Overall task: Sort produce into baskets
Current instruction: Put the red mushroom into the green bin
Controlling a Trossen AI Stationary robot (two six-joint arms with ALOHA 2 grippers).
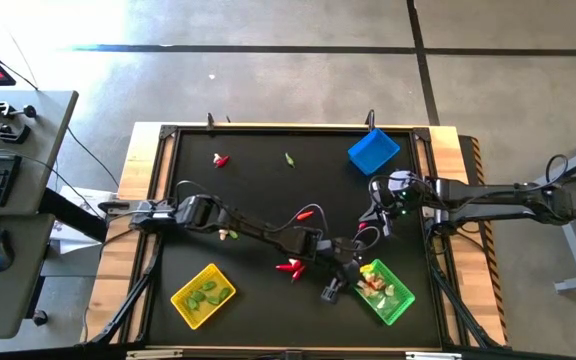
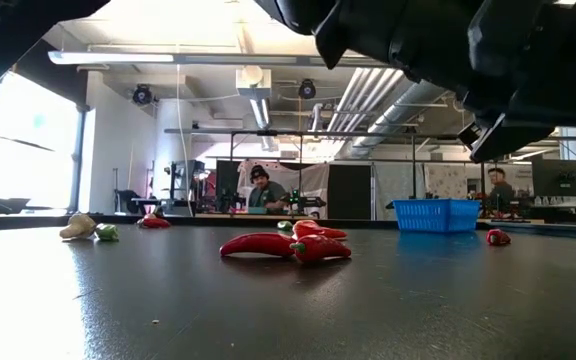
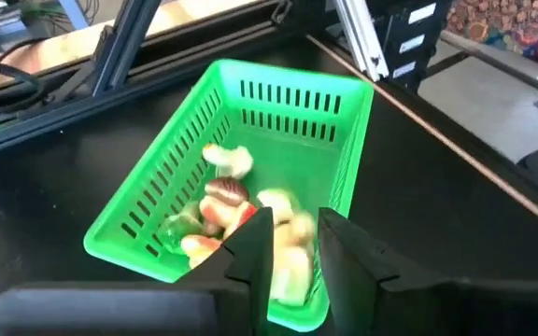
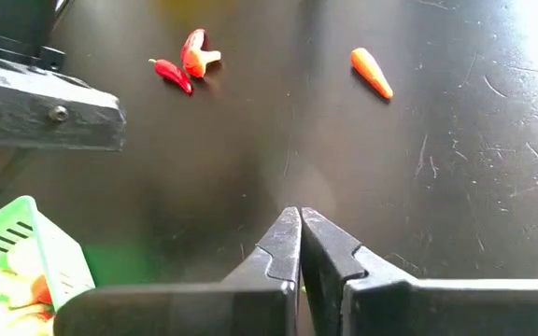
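My left gripper is open over the near end of the green basket, which holds several whitish-pink bulbs. This basket also shows in the high view. A pale piece shows in the gap between the fingers. My right gripper is shut and empty above bare table, near the blue basket. The yellow basket holds green pods. Red chilies lie on the table beside my left arm. My left gripper stands over the green basket with its fingers pointing down on either side of the pale piece. I cannot tell whether the fingers touch it or whether it lies in the basket below them.
Loose on the table are an orange-red piece, a pale bulb, a red piece and a green pod. The low view shows the chilies in the middle and people in the room behind.
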